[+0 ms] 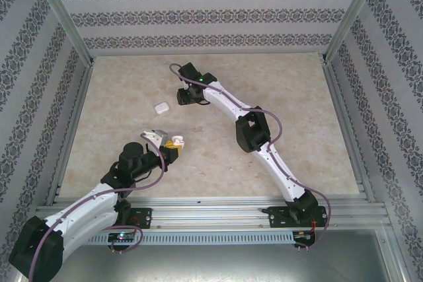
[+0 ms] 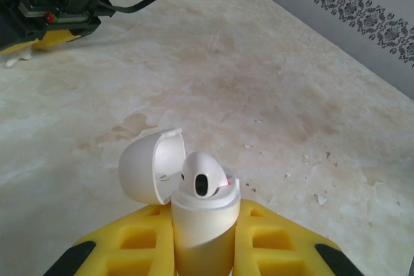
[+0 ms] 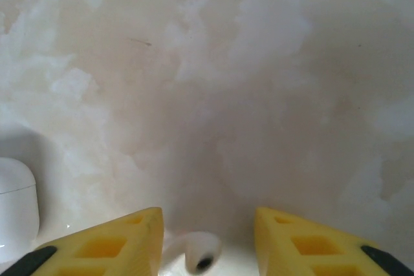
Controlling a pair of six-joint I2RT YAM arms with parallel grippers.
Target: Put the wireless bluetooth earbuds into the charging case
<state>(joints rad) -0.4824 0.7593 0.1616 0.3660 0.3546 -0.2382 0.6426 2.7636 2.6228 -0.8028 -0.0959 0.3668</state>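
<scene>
right gripper [image 3: 207, 223] is hanging low over the table, its yellow fingers [image 3: 110, 244] standing apart. a loose earbud [image 3: 197, 254] is lying right between them with a clear gap only on its right, so nothing is being pinched yet. that bud is looking tiny, light, hard and glossy, so it's likely to skate or squirt out under a squeeze. the best bet is closing across the rounded head, pads square to it, leaving the stem free for its socket.

just off to the left of those fingers in the wrist view, a closed case [image 3: 16, 201] is sitting on the marbled table [image 3: 259, 63].

over at the left gripper [image 2: 204, 216], the jaws are clamped on the body of the open charging case [image 2: 200, 231], holding it upright. its lid [image 2: 143, 171] is flipped back to the left, and a seated earbud [image 2: 202, 179] is poking out of the top. the case is smooth, rigid plastic too, so gripping low on the body is looking sensible, with hinge and lid left alone.

from above, the two grippers are sitting well apart.
</scene>
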